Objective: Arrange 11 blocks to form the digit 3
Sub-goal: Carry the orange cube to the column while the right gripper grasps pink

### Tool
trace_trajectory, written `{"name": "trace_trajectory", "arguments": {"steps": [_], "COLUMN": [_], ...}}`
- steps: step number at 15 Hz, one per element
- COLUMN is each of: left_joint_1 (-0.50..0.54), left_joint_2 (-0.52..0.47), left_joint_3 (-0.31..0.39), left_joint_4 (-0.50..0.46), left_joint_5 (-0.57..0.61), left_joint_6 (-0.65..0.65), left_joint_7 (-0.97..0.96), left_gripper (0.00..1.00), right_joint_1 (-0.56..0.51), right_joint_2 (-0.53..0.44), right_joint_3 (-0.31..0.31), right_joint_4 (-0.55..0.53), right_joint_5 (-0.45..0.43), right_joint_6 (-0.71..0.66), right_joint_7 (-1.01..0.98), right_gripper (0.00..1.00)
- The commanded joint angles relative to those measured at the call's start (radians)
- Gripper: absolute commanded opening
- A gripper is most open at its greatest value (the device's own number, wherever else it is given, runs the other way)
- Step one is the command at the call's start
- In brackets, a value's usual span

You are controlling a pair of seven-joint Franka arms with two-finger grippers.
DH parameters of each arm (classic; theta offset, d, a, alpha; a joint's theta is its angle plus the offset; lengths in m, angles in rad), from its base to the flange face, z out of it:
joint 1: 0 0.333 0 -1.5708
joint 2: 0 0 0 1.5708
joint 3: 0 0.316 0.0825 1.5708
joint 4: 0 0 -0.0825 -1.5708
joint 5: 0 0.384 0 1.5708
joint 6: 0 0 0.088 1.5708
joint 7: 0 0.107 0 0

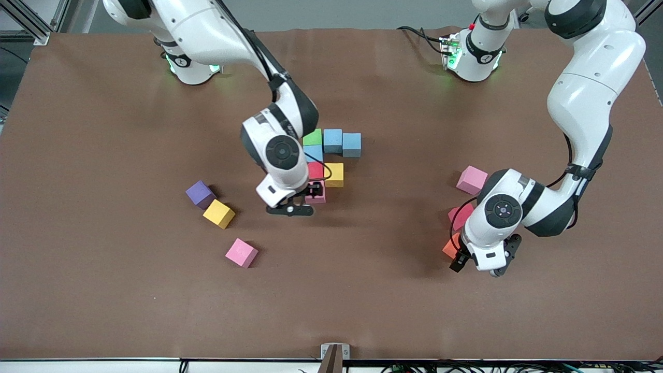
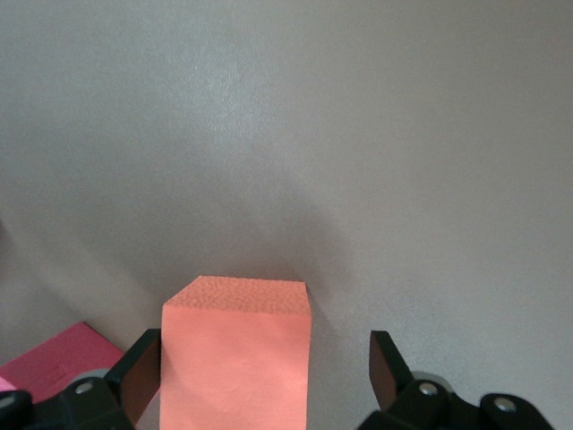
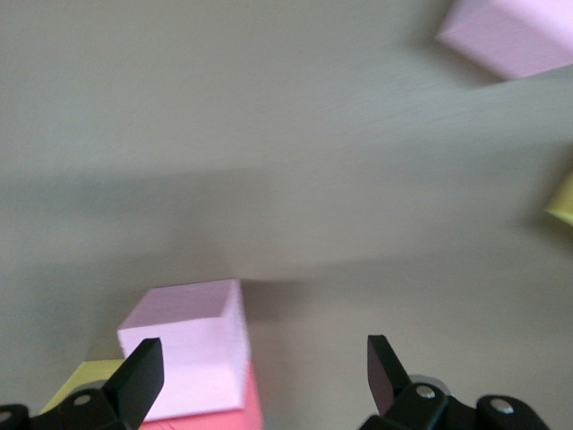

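Front view: the digit 3 (image 1: 331, 155) is partly built at mid-table, a pink block (image 1: 317, 192) just set at its near end. The right gripper (image 1: 300, 199) is spread open around it, released. The left gripper (image 1: 479, 261) is open over an orange block (image 2: 237, 354), nothing grasped. Closing on that is judged next.

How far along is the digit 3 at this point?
Seven blocks sit joined in the figure; the pink block is the latest, under the open right gripper. The open left gripper straddles an orange block, not yet gripped. Four places remain; six loose blocks lie around.
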Motion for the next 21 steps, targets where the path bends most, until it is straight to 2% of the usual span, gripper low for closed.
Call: {"name": "trace_trajectory", "arguments": {"steps": [1,2,5,6,9,10,13,16,18,21], "left_joint_1": [-0.001,-0.001,-0.001,-0.004,-0.027,-0.041,-0.070,-0.067,-0.067,-0.078], "left_joint_2": [0.003,0.005,0.005,0.003,-0.006,-0.011,-0.029,-0.060,-0.078,-0.120], "left_joint_3": [0.006,0.006,0.006,0.006,0.006,0.006,-0.003,-0.070,-0.113,-0.164], "left_joint_4": [-0.006,-0.006,-0.006,-0.005,0.000,0.002,-0.003,-0.075,-0.127,-0.234], "left_joint_5": [-0.003,-0.003,-0.003,-0.003,-0.038,-0.048,-0.051,-0.051,-0.051,-0.045], "left_joint_6": [0.014,0.014,0.014,0.014,0.007,0.004,-0.064,-0.096,-0.098,-0.099], "left_joint_7": [0.017,0.018,0.017,0.011,-0.037,-0.082,-0.314,-0.587,-0.763,-0.929], "left_gripper": [1.00,0.99,0.54,0.46,0.30,0.27,0.26,0.26,0.26,0.26], "right_joint_1": [-0.076,-0.096,-0.101,-0.101,-0.129,-0.132,-0.150,-0.152,-0.150,-0.155], "right_joint_2": [-0.097,-0.109,-0.146,-0.161,-0.184,-0.184,-0.186,-0.187,-0.177,-0.117], "right_joint_3": [0.008,-0.016,-0.108,-0.128,-0.139,-0.141,-0.141,-0.142,-0.142,-0.141], "right_joint_4": [-0.027,-0.027,-0.027,-0.032,-0.063,-0.078,-0.153,-0.239,-0.232,-0.193], "right_joint_5": [-0.016,-0.017,-0.017,-0.017,-0.011,-0.011,-0.010,-0.010,-0.011,-0.017], "right_joint_6": [-0.104,-0.126,-0.205,-0.225,-0.255,-0.253,-0.185,-0.056,0.004,0.112], "right_joint_7": [0.010,0.010,0.005,0.013,0.019,0.019,0.048,0.106,0.200,0.197], "right_gripper": [1.00,1.00,1.00,1.00,1.00,1.00,1.00,1.00,1.00,1.00]}}
